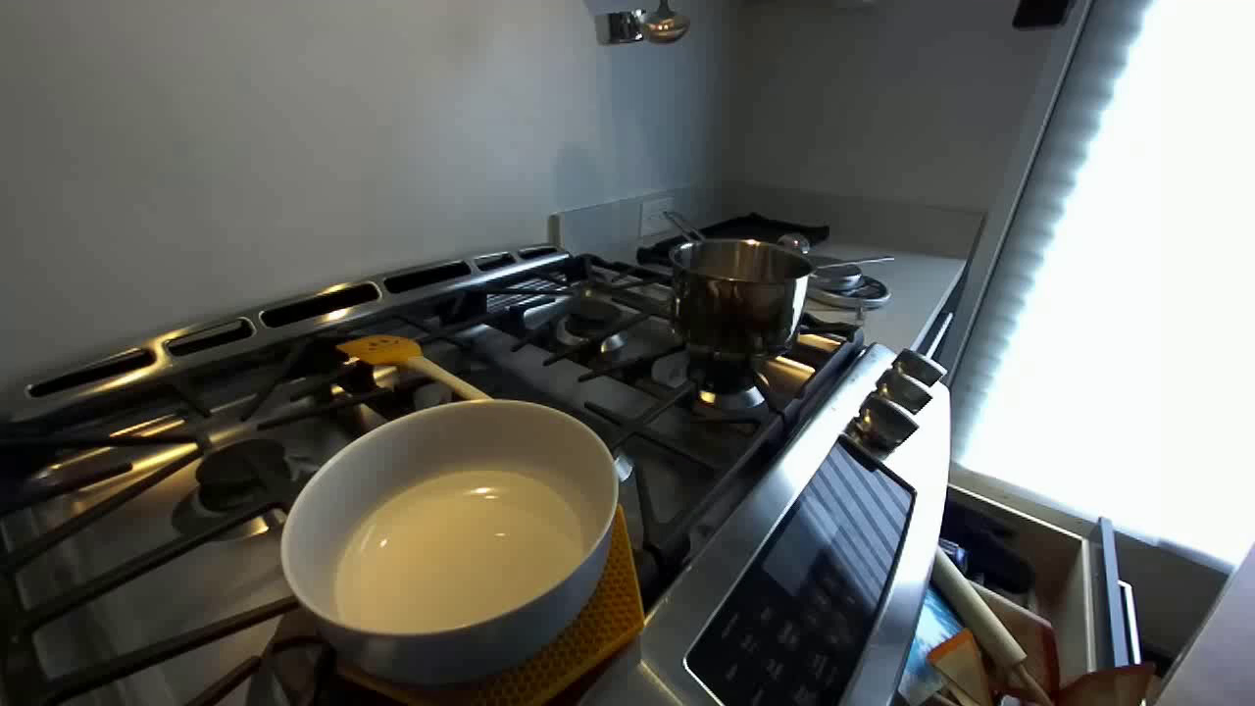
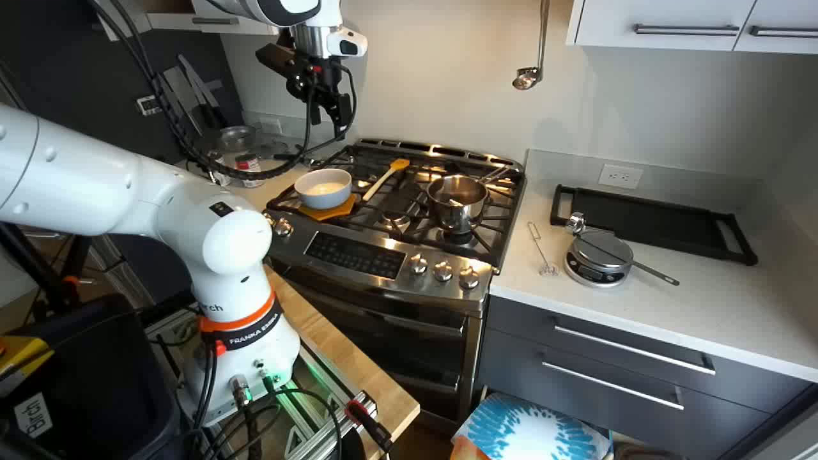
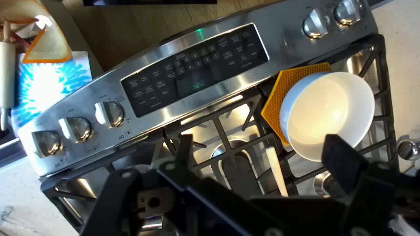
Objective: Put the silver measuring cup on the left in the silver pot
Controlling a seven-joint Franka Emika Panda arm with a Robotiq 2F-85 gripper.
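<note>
The gripper (image 3: 261,147) hangs above the stove (image 2: 412,284), its jaws spread wide with nothing between them. On the counter (image 3: 402,65) just off the stove's side, at the edge of the wrist view, a small shiny thing is probably the measuring cup (image 3: 408,149). Going for it, the gripper could knock the white bowl (image 3: 328,111) standing close by on the stove. At the stove's opposite end, the pot (image 1: 740,309) could tip if a long handle levers on its rim. Beyond the stove, a long-handled cup (image 2: 576,222) on the scale (image 2: 594,276) invites picking the wrong one. Which way the probable cup points cannot be told, its handle being unclear; the scale one's long axis runs aslant, handle pointing away from the stove.
</note>
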